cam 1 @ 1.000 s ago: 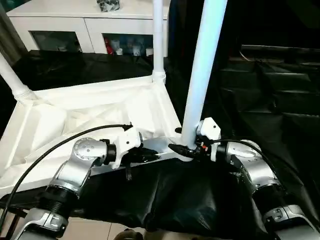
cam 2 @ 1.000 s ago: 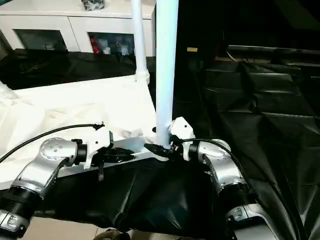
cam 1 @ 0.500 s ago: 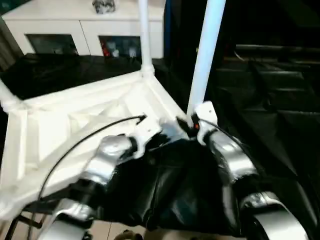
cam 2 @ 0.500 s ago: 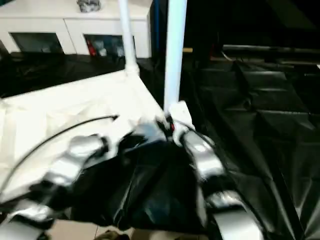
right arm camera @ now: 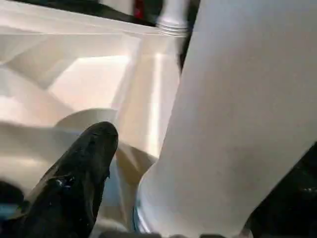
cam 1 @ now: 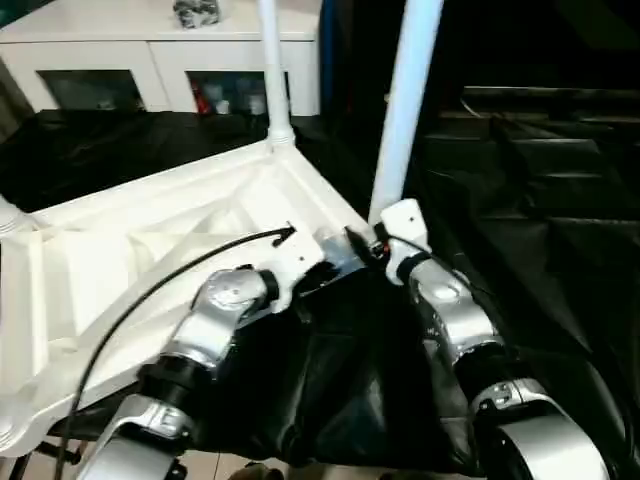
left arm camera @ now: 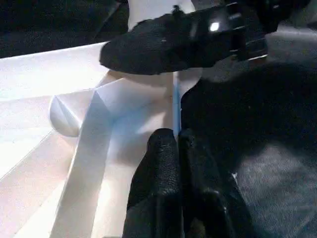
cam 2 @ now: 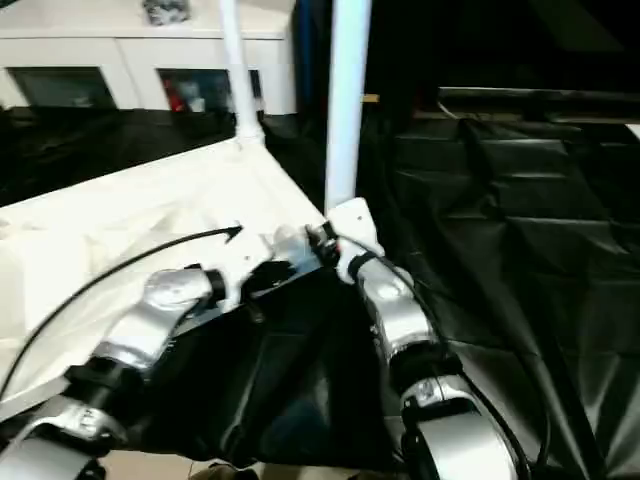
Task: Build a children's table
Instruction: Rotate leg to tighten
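The white tabletop (cam 1: 150, 250) lies upside down on black cloth, ribbed underside up. One white leg (cam 1: 405, 100) stands in the near right corner socket, another (cam 1: 268, 70) in the far corner, and a third (cam 1: 5, 215) at the left edge. My left gripper (cam 1: 322, 272) is shut, its fingertips (left arm camera: 166, 146) pinching the thin front rim close to the near right socket. My right gripper (cam 1: 362, 243) sits at the base of the near right leg. Its finger (right arm camera: 89, 158) stands apart from the leg (right arm camera: 237, 114), so the jaws are open around it.
A white glass-door cabinet (cam 1: 150, 60) stands behind the work. Creased black cloth (cam 1: 520, 200) covers the surface to the right and front. A black cable (cam 1: 150, 290) loops over my left forearm.
The camera has shifted and tilted. My right gripper's fingers have spread away from the leg base they were closed around. The left gripper still pinches the rim.
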Robot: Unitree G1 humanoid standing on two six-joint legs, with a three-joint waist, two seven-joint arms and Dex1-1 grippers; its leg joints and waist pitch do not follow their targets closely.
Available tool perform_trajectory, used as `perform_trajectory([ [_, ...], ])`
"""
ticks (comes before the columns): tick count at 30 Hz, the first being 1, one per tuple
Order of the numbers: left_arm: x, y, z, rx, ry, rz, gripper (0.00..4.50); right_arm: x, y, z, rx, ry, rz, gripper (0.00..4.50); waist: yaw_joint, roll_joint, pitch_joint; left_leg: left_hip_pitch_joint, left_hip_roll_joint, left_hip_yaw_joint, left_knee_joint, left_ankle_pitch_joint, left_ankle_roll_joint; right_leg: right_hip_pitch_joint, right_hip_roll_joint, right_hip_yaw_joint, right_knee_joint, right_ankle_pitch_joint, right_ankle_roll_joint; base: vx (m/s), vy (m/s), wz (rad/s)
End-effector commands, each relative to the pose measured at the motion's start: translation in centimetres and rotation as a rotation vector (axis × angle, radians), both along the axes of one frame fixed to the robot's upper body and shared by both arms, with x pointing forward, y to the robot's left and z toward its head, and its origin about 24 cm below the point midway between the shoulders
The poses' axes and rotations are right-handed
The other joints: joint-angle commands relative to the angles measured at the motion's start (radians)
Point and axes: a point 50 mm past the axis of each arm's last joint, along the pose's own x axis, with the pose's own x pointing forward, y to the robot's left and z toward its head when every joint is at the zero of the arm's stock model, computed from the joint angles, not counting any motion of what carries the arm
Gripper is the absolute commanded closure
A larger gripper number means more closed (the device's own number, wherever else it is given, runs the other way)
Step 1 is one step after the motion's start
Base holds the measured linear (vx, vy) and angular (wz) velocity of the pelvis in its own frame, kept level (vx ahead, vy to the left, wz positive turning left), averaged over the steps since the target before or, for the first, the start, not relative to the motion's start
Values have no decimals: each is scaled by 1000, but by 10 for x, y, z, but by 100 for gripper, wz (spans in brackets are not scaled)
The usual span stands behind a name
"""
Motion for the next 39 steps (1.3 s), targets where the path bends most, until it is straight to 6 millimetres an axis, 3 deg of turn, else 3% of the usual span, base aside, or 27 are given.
perform_trajectory([
  [1, 0, -9, 26, -82, -116, -99, 450, -11, 18, -2, 19, 17, 182, 59, 6, -11, -70, 17, 66, -37, -75, -265, 59, 47, -69, 49, -76, -212, -231, 0, 0, 0],
  [4, -6, 12, 28, -71, -100, -148, 450, -21, 0, 3, 16, 17, 337, 59, 7, -5, -71, 19, 70, -36, -74, -251, 71, 45, -64, 47, -70, -172, -243, 0, 0, 0],
  [9, -13, 31, 32, -70, -69, -212, 450, -32, -10, 5, -16, 39, 491, 59, 13, -8, -71, 21, 72, -33, -74, -248, 73, 44, -63, 47, -65, -149, -268, 0, 0, 0],
  [16, -23, 51, 36, -60, -22, -280, 450, -46, -20, 4, -89, 92, 663, 59, 25, -9, -66, 24, 72, -32, -77, -273, 52, 39, -64, 50, -71, -228, -254, 0, 0, 0],
  [17, -26, 54, 36, -63, 3, -297, 450, -47, -20, 5, -73, 102, 686, 75, 27, -10, -67, 25, 73, -33, -78, -276, 49, 38, -64, 50, -69, -229, -253, 0, 0, 0],
  [22, -30, 56, 35, -62, 27, -320, 450, -48, -18, 7, -56, 111, 714, 103, 30, -8, -66, 27, 73, -32, -79, -277, 40, 35, -63, 50, -69, -225, -257, 0, 0, 0],
  [26, -33, 57, 34, -50, 41, -337, 450, -50, -20, 6, -69, 146, 754, 146, 34, -12, -67, 25, 72, -32, -78, -260, 40, 38, -65, 51, -67, -220, -250, 0, 0, 0],
  [33, -34, 59, 34, -46, 42, -333, 450, -50, -20, 5, -69, 170, 757, 179, 39, -17, -67, 25, 72, -32, -78, -251, 39, 37, -64, 51, -68, -226, -246, 0, 0, 0],
  [37, -33, 55, 35, -59, 25, -319, 450, -48, -18, 2, -65, 163, 713, 183, 39, -18, -67, 26, 71, -32, -77, -248, 36, 37, -65, 51, -68, -226, -245, 0, 0, 0],
  [39, -29, 47, 34, -69, -11, -259, 450, -40, -12, -4, -58, 150, 561, 183, 36, -17, -66, 26, 72, -33, -78, -249, 32, 35, -65, 52, -68, -228, -245, 0, 0, 0],
])
